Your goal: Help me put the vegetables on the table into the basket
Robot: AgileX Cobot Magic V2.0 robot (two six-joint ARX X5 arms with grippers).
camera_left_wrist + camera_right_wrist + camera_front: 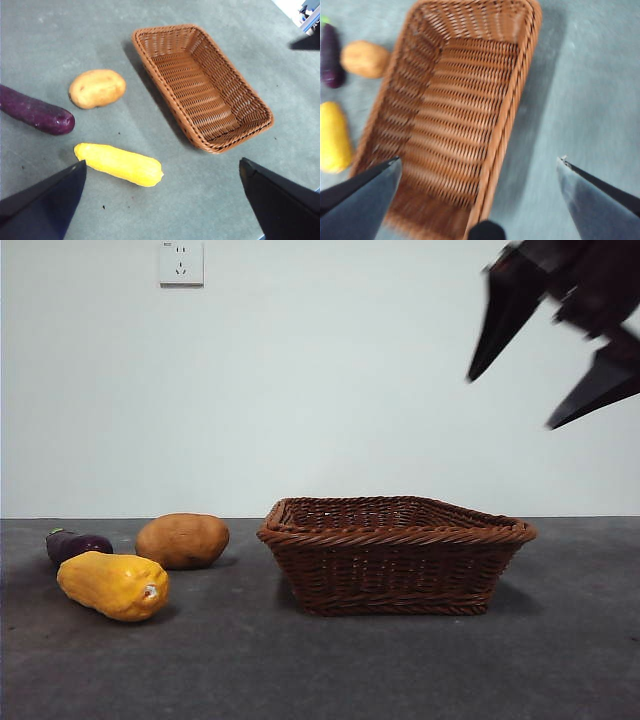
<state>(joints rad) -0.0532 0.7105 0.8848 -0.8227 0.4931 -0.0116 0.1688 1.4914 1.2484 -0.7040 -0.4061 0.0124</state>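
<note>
The basket (392, 558) stands empty on the table (330, 660), right of middle. Left of it lie the three vegetables: a brown potato (183, 540), a bumpy yellow vegetable (113, 585) nearer the front, and a dark purple eggplant (76, 544) at the far left. High at the upper right, above the basket's right end, hangs my right gripper (510, 402), open and holding nothing; its blurred wrist view looks down into the basket (460, 115). My left gripper (162, 162) is open and empty, high over the yellow vegetable (120, 164), potato (97, 88) and eggplant (35, 111).
A plain white wall with a socket (181, 263) stands behind the table. Bare table surface lies in front of the basket and to its right. In the left wrist view the dark shape (305, 43) at the upper right edge is my right gripper's finger, in the air over the table.
</note>
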